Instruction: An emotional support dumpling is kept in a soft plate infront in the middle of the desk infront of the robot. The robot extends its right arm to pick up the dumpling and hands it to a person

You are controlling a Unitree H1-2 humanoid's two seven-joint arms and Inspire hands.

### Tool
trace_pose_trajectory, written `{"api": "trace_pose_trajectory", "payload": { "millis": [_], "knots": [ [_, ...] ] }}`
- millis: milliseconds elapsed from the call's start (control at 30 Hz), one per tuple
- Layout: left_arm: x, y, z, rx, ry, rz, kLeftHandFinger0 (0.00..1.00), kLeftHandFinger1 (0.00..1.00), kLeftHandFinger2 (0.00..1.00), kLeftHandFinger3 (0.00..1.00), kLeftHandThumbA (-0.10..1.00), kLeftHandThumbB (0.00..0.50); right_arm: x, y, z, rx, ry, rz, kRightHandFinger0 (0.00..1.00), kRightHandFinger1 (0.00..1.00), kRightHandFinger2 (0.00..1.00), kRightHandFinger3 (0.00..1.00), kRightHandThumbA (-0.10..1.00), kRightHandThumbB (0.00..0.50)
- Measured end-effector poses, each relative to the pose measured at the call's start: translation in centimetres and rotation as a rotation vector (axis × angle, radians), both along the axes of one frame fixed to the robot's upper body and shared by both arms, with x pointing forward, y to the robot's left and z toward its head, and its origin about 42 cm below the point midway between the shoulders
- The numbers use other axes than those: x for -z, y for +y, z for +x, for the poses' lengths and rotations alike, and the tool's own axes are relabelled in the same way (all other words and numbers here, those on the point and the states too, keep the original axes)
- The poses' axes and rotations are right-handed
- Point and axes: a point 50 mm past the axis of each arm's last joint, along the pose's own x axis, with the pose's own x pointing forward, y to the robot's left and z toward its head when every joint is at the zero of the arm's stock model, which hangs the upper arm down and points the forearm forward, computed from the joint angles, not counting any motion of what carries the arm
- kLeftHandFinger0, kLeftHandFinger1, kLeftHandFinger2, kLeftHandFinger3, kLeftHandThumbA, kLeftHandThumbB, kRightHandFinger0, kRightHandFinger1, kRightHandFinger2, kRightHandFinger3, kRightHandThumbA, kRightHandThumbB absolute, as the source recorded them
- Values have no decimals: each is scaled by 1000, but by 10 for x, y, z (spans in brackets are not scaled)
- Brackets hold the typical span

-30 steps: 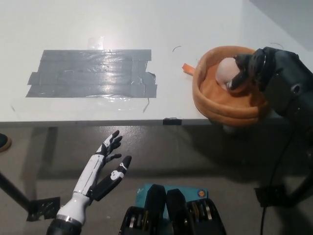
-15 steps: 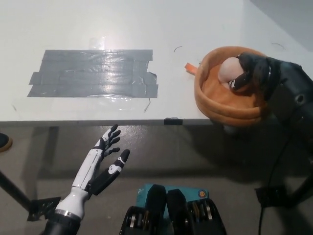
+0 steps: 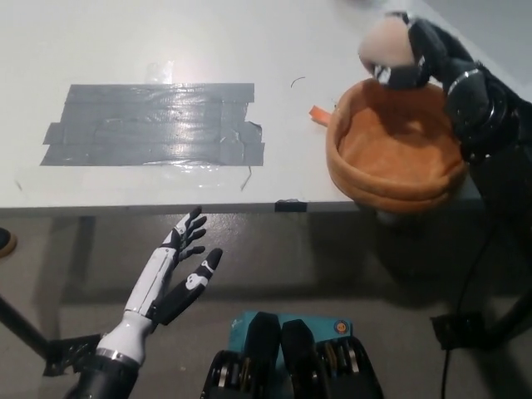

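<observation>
The pale pink dumpling (image 3: 384, 51) is held clear of the soft plate (image 3: 397, 179), above its far rim, clamped in the black right hand (image 3: 416, 58). The dark fingers (image 3: 401, 76) are curled around the right and lower side of the dumpling, while its left side is left exposed. The black right arm is seen coming in from the right edge, over the far right side of the plate.

The soft plate is an orange, padded bowl with a thick rolled wall, set at the near right part of the white desk (image 3: 166, 33), its front wall reaching the desk's near edge. Nothing is seen lying in its hollow; only the bare orange lining is shown. A small orange tag (image 3: 319, 113) is seen on the desk just left of the plate's rim.

A wide patch of grey tape (image 3: 154, 125) is stuck flat on the desk, well apart from the plate, to its left.

The white left hand (image 3: 179, 270) is held below the desk's near edge at the lower left, with its fingers spread apart and nothing held.
</observation>
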Motion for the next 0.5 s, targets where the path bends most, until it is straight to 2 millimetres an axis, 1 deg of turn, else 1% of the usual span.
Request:
{"api": "trace_pose_trajectory", "payload": {
  "millis": [67, 100, 133, 200, 267, 333, 367, 400, 433, 467, 500],
  "knots": [
    [0, 0, 1, 0, 1, 1, 902, 963, 1000, 1000, 710, 0, -11, 5, -6, -22, -44, 16, 83, 571, 891, 1000, -100, 193],
    [-1, 0, 2, 0, 1, 1, 916, 974, 1000, 1000, 701, 0, -21, 10, -12, -42, -86, 28, 78, 560, 881, 1000, -100, 188],
    [-2, -1, 3, 0, 0, 1, 931, 986, 1000, 1000, 697, 0, -28, 12, -15, -53, -110, 34, 66, 539, 870, 980, -100, 182],
    [-3, -1, 5, 1, -4, 1, 947, 999, 1000, 1000, 707, 0, -44, 18, -24, -82, -172, 48, 62, 532, 863, 960, -100, 188],
    [-6, -2, 7, 4, -12, 1, 985, 1000, 1000, 1000, 731, 0, -60, 23, -34, -111, -236, 65, 84, 554, 904, 1000, -100, 191],
    [-9, -3, 10, 7, -21, 0, 995, 1000, 1000, 1000, 750, 0, -78, 28, -45, -136, -301, 88, 88, 552, 919, 1000, -100, 198],
    [-11, -3, 11, 8, -24, 0, 1000, 1000, 1000, 1000, 767, 0, -82, 29, -49, -143, -318, 94, 163, 644, 977, 1000, -100, 201],
    [-13, -4, 13, 11, -31, -1, 1000, 1000, 1000, 1000, 775, 7, -92, 32, -56, -158, -356, 110, 219, 666, 916, 1000, -100, 205],
    [-14, -4, 14, 14, -33, -1, 1000, 1000, 1000, 1000, 803, 20, -98, 33, -60, -166, -377, 120, 154, 574, 792, 1000, -100, 191],
    [-16, -5, 15, 20, -36, 0, 1000, 1000, 1000, 1000, 807, 20, -106, 37, -65, -179, -404, 131, 141, 563, 786, 1000, -100, 191],
    [-18, -6, 17, 24, -42, 0, 1000, 1000, 1000, 1000, 813, 30, -114, 41, -67, -189, -423, 135, 80, 495, 789, 1000, -100, 181]
  ]
}}
